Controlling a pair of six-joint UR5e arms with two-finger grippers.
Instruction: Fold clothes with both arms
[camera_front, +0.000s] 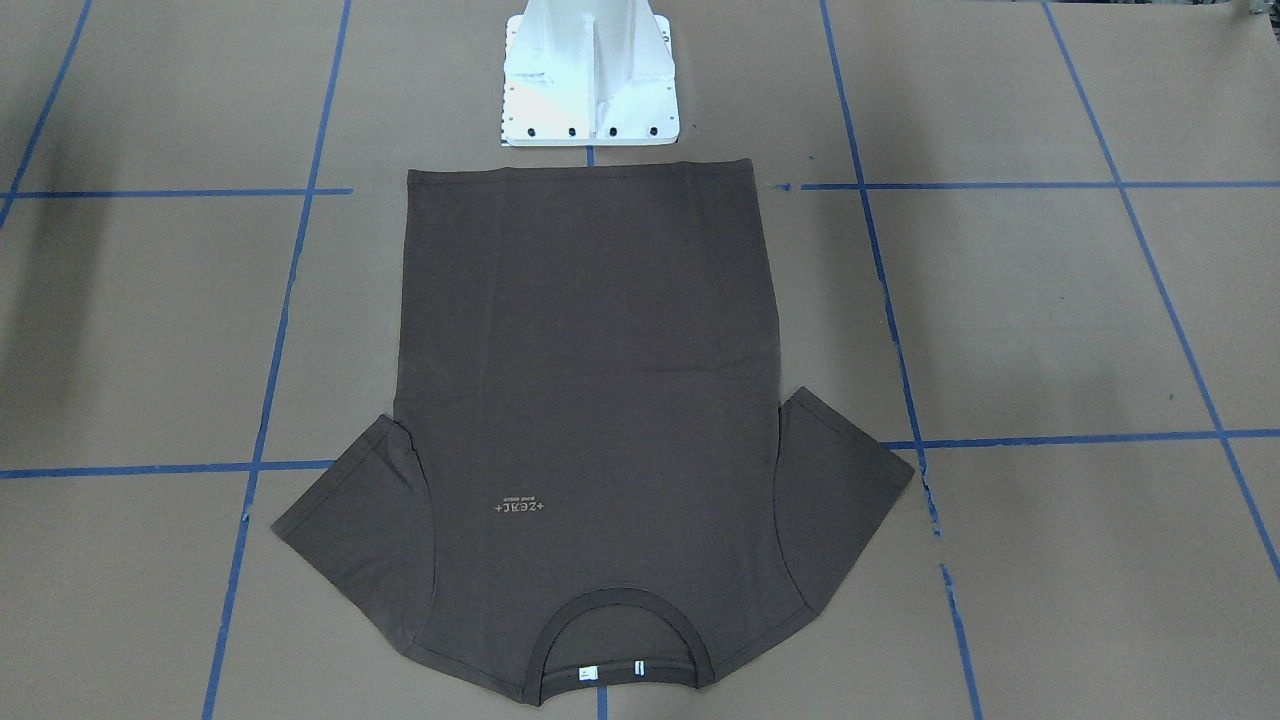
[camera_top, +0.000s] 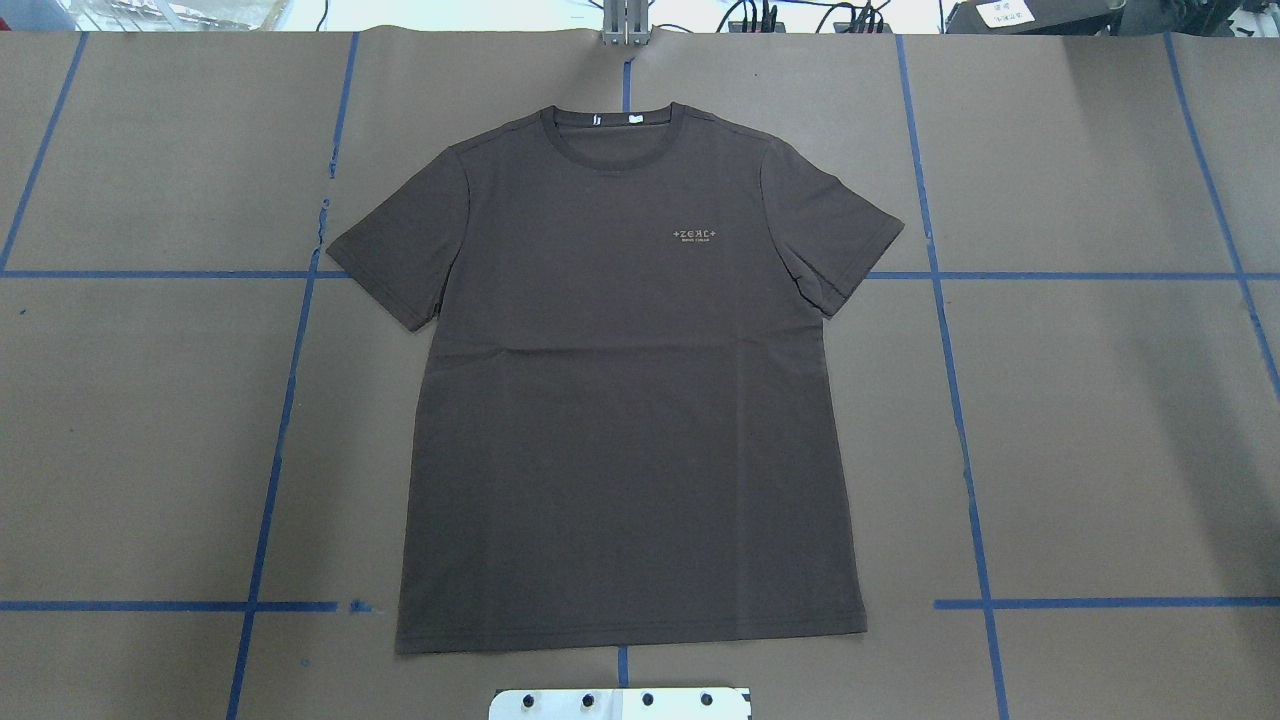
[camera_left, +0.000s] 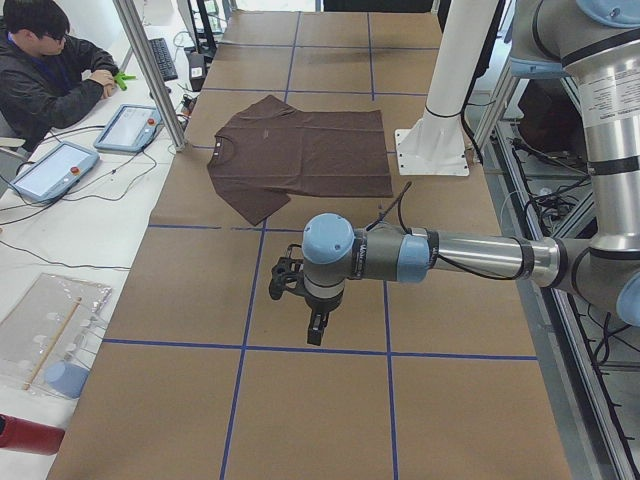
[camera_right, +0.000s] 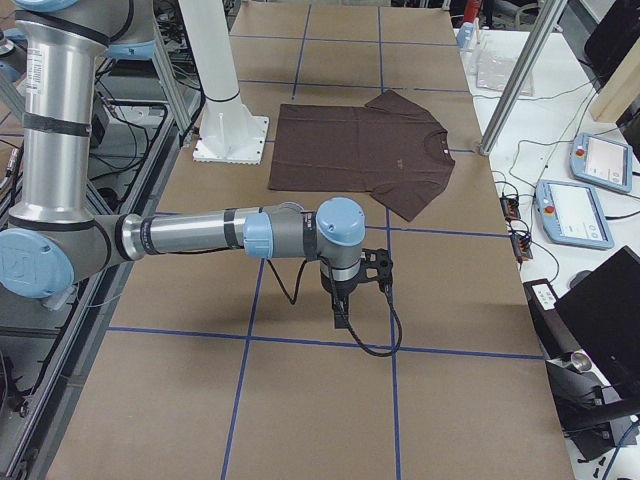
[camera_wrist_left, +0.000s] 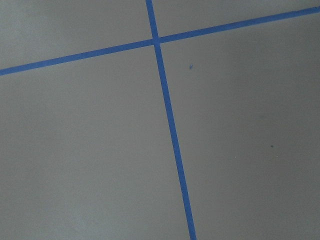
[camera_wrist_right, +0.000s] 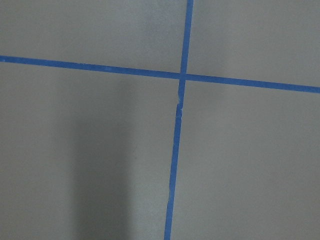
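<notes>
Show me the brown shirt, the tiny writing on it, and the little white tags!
T-shirt (camera_top: 620, 450), overhead view, middle of its front.
chest logo (camera_top: 696, 235), overhead view, on the pale letters.
neck tags (camera_front: 587, 673), front-facing view, on one tag inside the collar.

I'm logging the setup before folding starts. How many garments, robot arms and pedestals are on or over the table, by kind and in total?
T-shirt: 1
Robot arms: 2 (left arm, right arm)
White pedestal: 1
Total: 4

One T-shirt, one left arm, one right arm, one pedestal, one person.
</notes>
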